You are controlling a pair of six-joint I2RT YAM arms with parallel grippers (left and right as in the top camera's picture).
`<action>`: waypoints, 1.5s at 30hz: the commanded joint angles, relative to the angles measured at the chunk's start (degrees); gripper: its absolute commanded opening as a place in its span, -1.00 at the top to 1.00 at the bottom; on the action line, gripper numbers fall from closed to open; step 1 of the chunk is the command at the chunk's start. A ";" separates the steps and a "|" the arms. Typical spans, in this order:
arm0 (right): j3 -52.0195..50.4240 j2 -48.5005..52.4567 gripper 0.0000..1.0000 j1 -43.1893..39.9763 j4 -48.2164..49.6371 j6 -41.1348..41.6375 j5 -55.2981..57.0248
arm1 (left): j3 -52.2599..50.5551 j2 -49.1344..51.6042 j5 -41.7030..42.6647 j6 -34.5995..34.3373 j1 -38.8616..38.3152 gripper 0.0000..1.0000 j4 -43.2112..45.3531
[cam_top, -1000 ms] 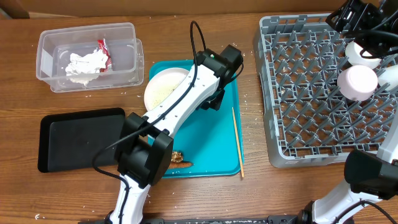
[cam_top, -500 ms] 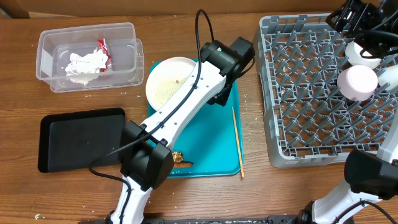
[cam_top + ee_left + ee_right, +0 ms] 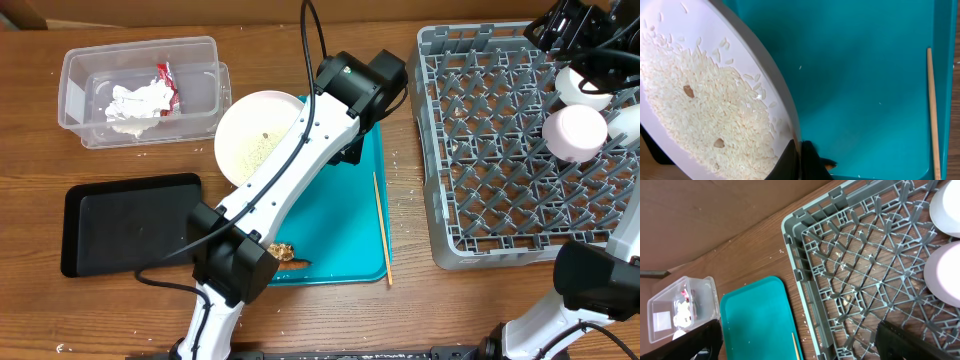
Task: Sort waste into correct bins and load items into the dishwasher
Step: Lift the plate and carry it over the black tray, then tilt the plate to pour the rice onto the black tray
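Note:
My left gripper (image 3: 801, 159) is shut on the rim of the large white plate (image 3: 252, 140), which carries white rice grains (image 3: 705, 110) and a few brown bits. It holds the plate tilted above the teal tray's (image 3: 345, 225) far left corner. The clear tub (image 3: 205, 70) holds the crumpled napkin (image 3: 135, 102) and the red-and-white wrapper (image 3: 165, 78). The black tray (image 3: 130, 222) is bare. The brown food piece (image 3: 283, 250) and orange stick (image 3: 299, 264) lie on the teal tray's near edge. The wooden stick (image 3: 382, 228) lies along the tray's right rim. My right gripper (image 3: 802, 337) is open and empty over the grey rack (image 3: 500, 150).
A white cup (image 3: 575, 132) and a pale pink bowl (image 3: 572, 85) sit upturned in the rack's far right part. Loose rice grains dot the wooden table between the teal tray and the rack. My left arm crosses over the teal tray.
My left gripper has lifted the plate. The right arm has not moved.

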 commanded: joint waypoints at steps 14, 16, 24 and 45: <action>0.81 -0.57 -1.00 0.07 0.20 0.22 0.17 | -10.78 -18.40 3.10 -4.63 18.14 0.92 -0.20; 0.81 -0.57 -1.00 0.07 0.20 0.22 0.17 | -12.74 -18.38 3.76 -4.68 19.93 0.92 -0.17; 0.81 -0.57 -1.00 0.07 0.20 0.22 0.17 | -19.34 -18.38 3.82 -4.81 25.86 0.92 2.69; 0.81 -0.57 -1.00 0.07 0.20 0.22 0.17 | -30.03 -18.38 22.62 3.82 42.86 0.91 12.63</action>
